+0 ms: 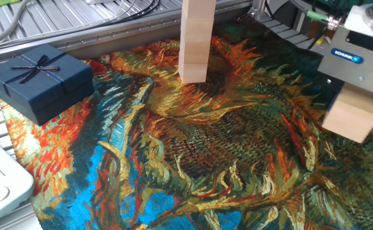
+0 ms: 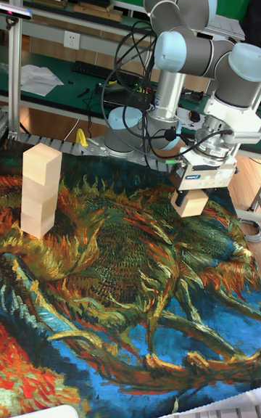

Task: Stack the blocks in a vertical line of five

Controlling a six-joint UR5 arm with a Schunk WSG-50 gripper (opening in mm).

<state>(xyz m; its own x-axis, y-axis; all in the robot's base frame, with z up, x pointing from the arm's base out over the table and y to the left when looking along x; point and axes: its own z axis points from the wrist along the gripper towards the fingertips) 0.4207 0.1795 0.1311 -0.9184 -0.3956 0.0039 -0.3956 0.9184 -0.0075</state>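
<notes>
I am looking at a table [image 1: 78, 39] that is wearing a bright sunflower cloth [image 1: 193, 153]. A tower of wooden blocks [image 1: 195, 38] is standing on the cloth near the far edge. A dark blue gift box [image 1: 39, 80] is sitting at the cloth's far left corner.
</notes>
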